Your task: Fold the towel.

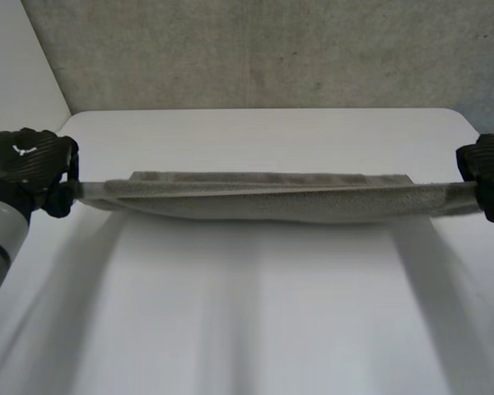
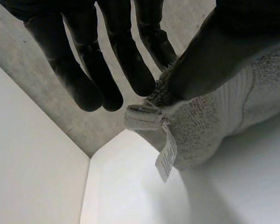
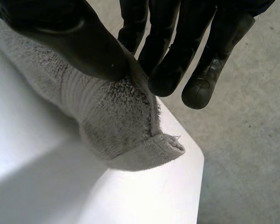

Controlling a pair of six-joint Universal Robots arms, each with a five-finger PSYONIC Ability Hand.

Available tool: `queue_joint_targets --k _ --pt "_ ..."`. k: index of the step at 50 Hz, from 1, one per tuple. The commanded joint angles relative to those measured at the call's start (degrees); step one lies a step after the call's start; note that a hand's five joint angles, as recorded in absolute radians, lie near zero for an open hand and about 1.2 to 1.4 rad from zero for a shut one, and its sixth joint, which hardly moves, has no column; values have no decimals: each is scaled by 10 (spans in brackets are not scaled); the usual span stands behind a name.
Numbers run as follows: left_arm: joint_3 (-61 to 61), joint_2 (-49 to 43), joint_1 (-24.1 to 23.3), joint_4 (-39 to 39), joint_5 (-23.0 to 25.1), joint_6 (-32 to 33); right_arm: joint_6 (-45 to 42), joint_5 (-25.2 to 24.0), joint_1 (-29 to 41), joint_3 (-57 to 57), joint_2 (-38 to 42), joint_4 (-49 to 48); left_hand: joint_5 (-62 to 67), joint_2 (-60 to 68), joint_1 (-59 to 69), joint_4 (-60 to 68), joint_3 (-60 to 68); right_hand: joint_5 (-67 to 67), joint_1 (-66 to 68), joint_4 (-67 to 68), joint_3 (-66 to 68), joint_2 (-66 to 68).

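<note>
The towel [image 1: 272, 197] hung stretched between the two hands above the white tabletop [image 1: 255, 321], a long grey band running straight across the head view; the left hand [image 1: 31, 169] had one end and the right hand [image 1: 487, 174] the other, each well out towards its own side of the tabletop. In the left wrist view the thumb pressed a corner of the cloth against one finger, while the other fingers stood straight and free beside it; a small white label [image 2: 166, 156] dangled from the hem just below that pinch. In the right wrist view the thumb likewise clamped the terry corner against the fingers, and the corner's tip poked out just past the pinch.

The hands were probably held so far apart to pull the gripped edge taut and level; a tight edge lets the cloth hang flat without creases and come down square. The middle sagged a little all the same; a second strip of cloth showed just behind the taut edge, and I could not tell whether it lay on the tabletop or hung clear of it. By my reading the fold was in mid-carry, not yet laid down; the next move would call for both hands travelling together at one height. Each pinch sat at the very corner, so a slip at either end looked like the main risk.
</note>
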Motion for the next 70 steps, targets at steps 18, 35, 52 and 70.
queue_joint_targets --k 18,35,52,70 --pt "205 -302 -30 -28 -6 -1 -45 22 68 -226 353 14 -149 -72 -13 -76 -87 36 36 31 31 48" --pt "408 -461 -47 13 -19 -11 -8 85 99 -314 484 -153 -149 -72 -13 -76 -87 36 36 31 31 48" --pt "474 -524 -48 36 -37 -8 -8 103 104 -345 530 -203 -149 -72 -13 -76 -87 36 36 31 31 48" --pt "430 -476 -71 33 -37 -14 93 97 101 -323 492 -211 -849 -772 -713 -776 -787 -664 -664 -669 -669 -652"
